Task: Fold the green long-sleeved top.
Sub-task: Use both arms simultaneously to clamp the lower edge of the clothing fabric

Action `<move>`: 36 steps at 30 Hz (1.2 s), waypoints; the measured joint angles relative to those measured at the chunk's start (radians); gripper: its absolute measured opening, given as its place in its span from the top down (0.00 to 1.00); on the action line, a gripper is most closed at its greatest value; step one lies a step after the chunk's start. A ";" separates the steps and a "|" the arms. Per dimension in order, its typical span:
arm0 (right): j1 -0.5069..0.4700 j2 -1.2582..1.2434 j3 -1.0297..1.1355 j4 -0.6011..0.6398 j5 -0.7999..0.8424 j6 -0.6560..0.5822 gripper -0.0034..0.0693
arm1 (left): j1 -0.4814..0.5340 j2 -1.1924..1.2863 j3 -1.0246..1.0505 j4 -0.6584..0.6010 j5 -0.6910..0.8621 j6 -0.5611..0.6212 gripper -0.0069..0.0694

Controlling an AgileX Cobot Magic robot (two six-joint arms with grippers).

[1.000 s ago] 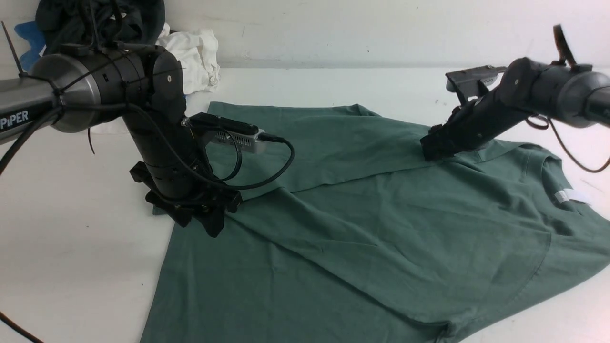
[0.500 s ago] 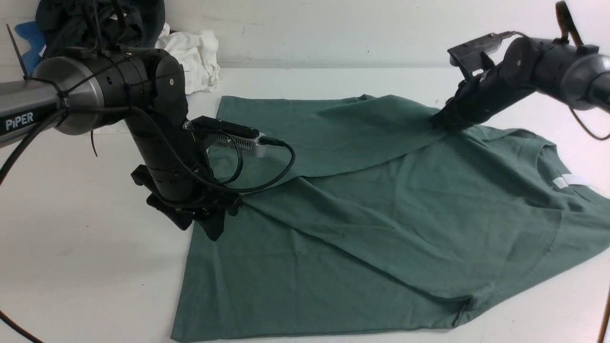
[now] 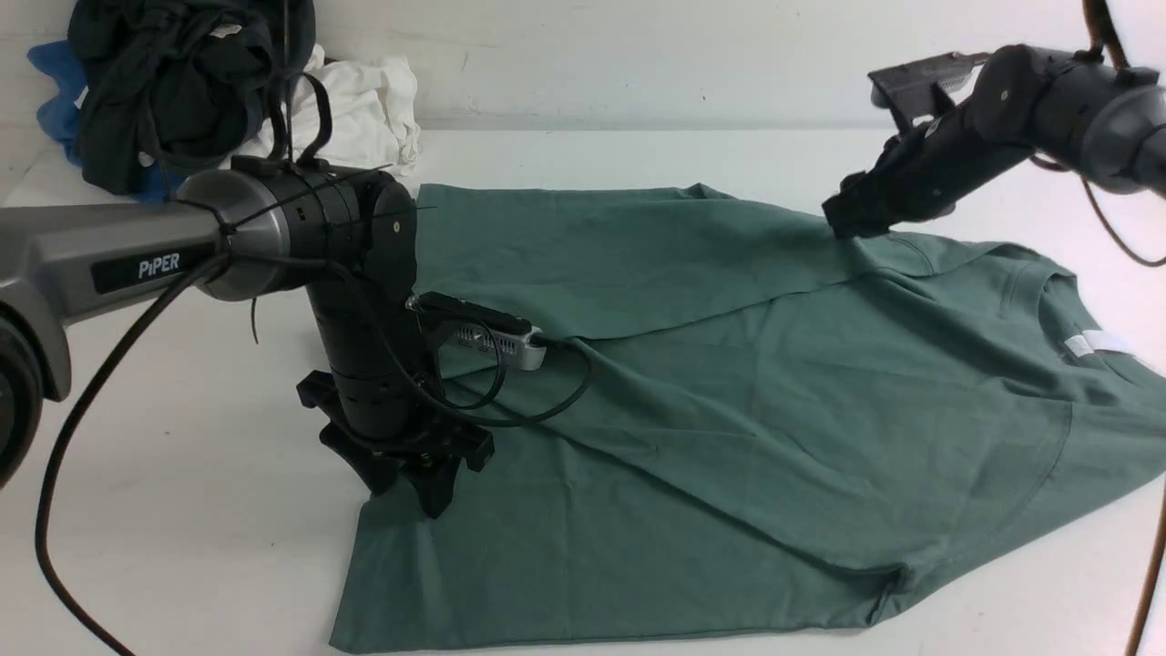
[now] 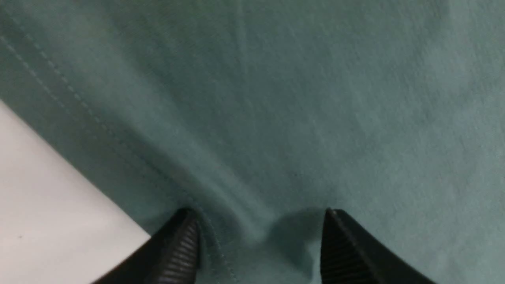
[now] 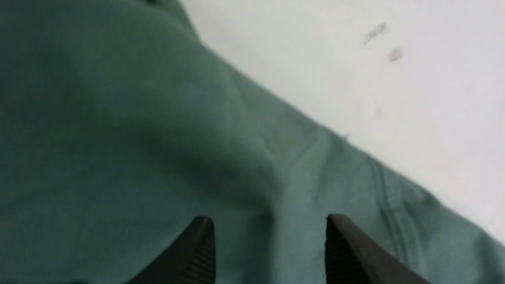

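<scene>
**Front view: one fold laid, most of the folding left**

The green long-sleeved top (image 3: 747, 428) lies spread across the white table (image 3: 137, 528). Its neck and white neck label (image 3: 1089, 344) are toward the robot's right and its hem toward the left. The far part lies turned over the body, leaving a slanted edge across the middle, which looks like one fold done. I cannot make out the sleeves.

The left claw (image 3: 414, 487) stands at the hem edge with its jaws apart and its tips on the cloth, gripping nothing. The right claw (image 3: 843, 219) hangs at the far edge near the shoulder, also with jaws apart and empty. The near side and the crosswise folds seem left to do.
</scene>
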 joint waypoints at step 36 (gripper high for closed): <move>-0.082 0.149 -0.175 -0.093 -0.025 0.056 0.94 | -0.006 0.018 -0.013 0.072 -0.002 -0.058 0.64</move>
